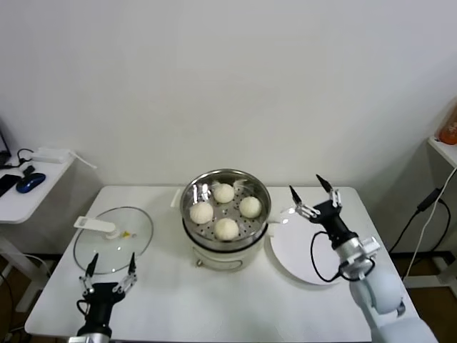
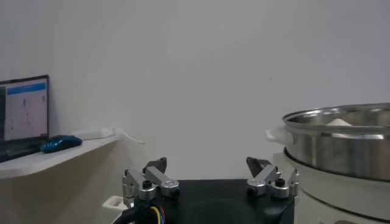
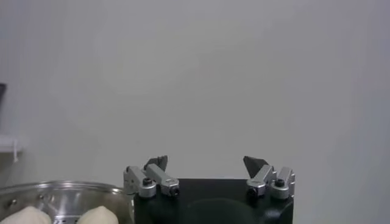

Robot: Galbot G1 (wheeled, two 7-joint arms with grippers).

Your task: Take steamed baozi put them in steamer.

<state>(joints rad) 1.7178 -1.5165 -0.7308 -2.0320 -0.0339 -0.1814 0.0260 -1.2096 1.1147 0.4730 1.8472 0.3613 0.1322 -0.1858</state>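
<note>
At the centre of the white table stands the steamer, a round, shiny steel basket with a perforated floor, seated on a white cooker base. Four steamed baozi, smooth cream-white domes, lie inside it, spaced apart in a rough diamond; the lower border cuts off their lower halves in the right wrist view, where only two bun tops show at the picture's edge. The left wrist view shows the steamer only as a cut-off steel wall with a sliver of one bun above the rim.

Right of the steamer lies a flat white plate, bare, its near edge partly covered by the right arm. The right gripper hovers above the plate's far edge, just beside the steamer rim, its fingers spread wide and holding nothing.

Left of the steamer rests a round glass lid with a white handle, lying flat on the table. The left gripper hovers at the table's near left edge, just in front of the lid, fingers also spread wide and empty; its arm is cut off by the lower border.

Open tabletop remains in front of the steamer, between the two grippers.
</note>
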